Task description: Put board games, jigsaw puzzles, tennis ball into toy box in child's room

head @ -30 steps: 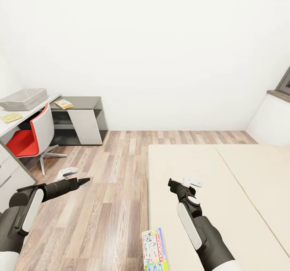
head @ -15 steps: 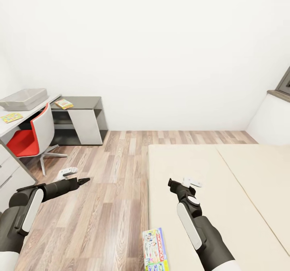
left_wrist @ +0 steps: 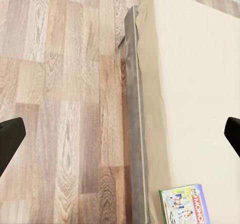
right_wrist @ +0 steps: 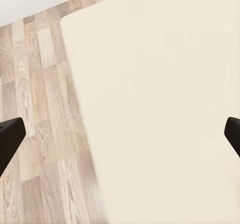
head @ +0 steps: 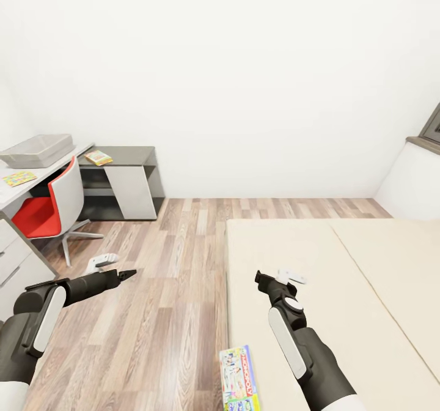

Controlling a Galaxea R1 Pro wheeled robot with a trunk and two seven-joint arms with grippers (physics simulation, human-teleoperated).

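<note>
Your left gripper [left_wrist: 120, 136] and right gripper [right_wrist: 120, 134] both hang spread apart, empty. Monopoly box [head: 239, 379] lies on the bed [head: 342, 288], at its floor-side edge. Toy box [head: 36, 150] and 2 jigsaw puzzles [head: 18, 178] sit on the table [head: 36, 181], well apart from the bed.

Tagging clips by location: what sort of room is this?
Likely a child's bedroom: a low bed with a Monopoly box on it, plus a desk and red chair.
</note>
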